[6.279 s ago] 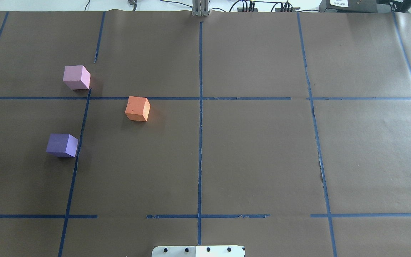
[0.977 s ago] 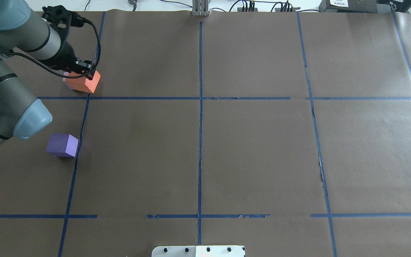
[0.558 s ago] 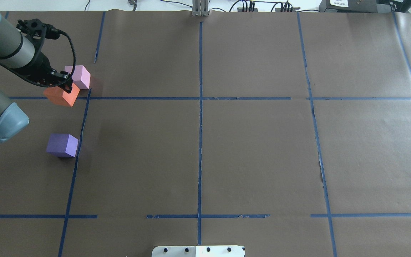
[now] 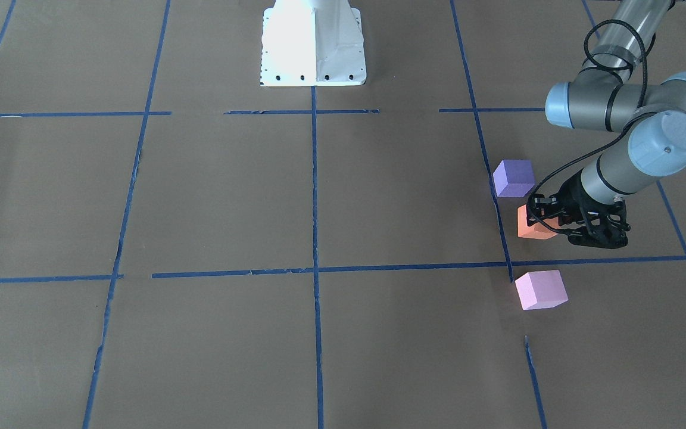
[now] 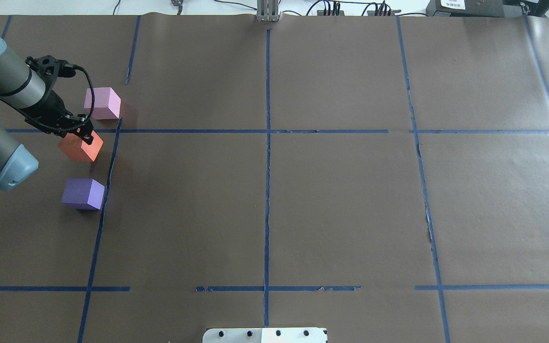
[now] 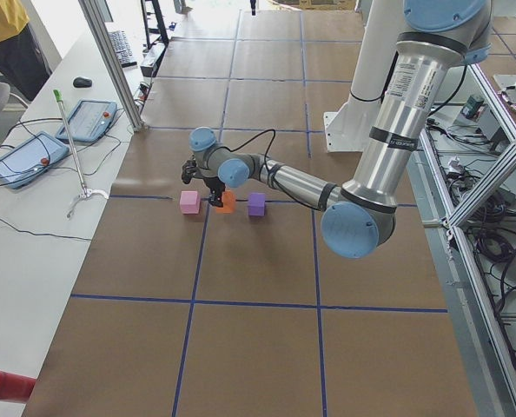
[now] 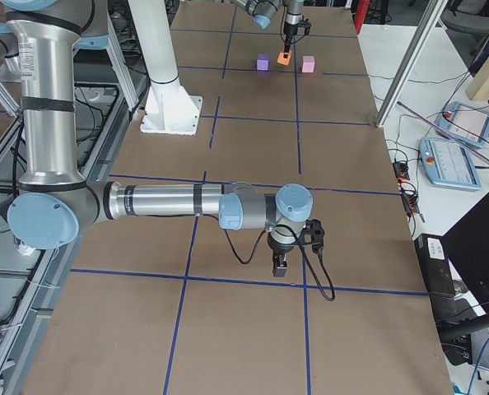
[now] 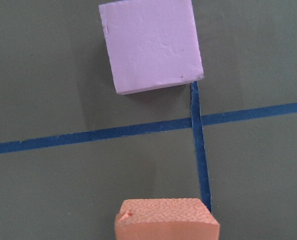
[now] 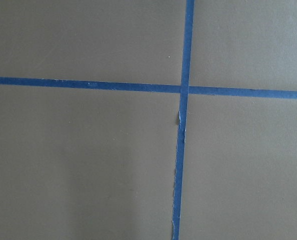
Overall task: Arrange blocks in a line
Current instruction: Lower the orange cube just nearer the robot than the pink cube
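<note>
The orange block (image 5: 80, 148) is held in my left gripper (image 5: 85, 137), which is shut on it at the table's left side. It sits between the pale pink block (image 5: 102, 103) farther away and the violet-purple block (image 5: 83, 193) nearer the robot, apart from both. I cannot tell if it touches the table. In the left wrist view the orange block (image 8: 166, 220) is at the bottom and the pink block (image 8: 151, 45) is beyond a tape line. My right gripper (image 7: 281, 265) shows only in the exterior right view, empty, so I cannot tell if it is open or shut.
Blue tape lines (image 5: 267, 143) divide the brown paper table (image 5: 341, 200) into a grid. The robot's white base (image 4: 313, 44) stands at the table's near edge. Tablets and cables (image 6: 41, 148) lie on a side bench past the table's far edge.
My left arm entered, took the orange block from the middle left and carried it past the pink block. Over the last second it moved toward the robot, between pink and purple.
</note>
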Robot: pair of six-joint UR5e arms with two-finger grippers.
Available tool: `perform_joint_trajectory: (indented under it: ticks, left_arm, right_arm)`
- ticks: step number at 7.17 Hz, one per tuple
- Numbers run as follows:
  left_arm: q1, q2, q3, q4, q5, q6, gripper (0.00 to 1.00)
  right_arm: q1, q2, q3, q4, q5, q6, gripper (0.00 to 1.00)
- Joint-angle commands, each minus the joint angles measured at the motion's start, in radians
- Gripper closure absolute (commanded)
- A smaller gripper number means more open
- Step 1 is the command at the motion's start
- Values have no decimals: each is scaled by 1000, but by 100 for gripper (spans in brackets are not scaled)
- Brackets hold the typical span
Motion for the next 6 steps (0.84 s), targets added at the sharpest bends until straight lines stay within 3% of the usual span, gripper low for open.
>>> perform_joint_trajectory:
  ticks: [1,6]
  left_arm:
    - [4,-9,28,-63,0,-83,93]
    - [30,-15,46,-86,9,-109,89]
  right_arm:
    - [0,0,0,0,0,0,0]
    - [0,0,0,0,0,0,0]
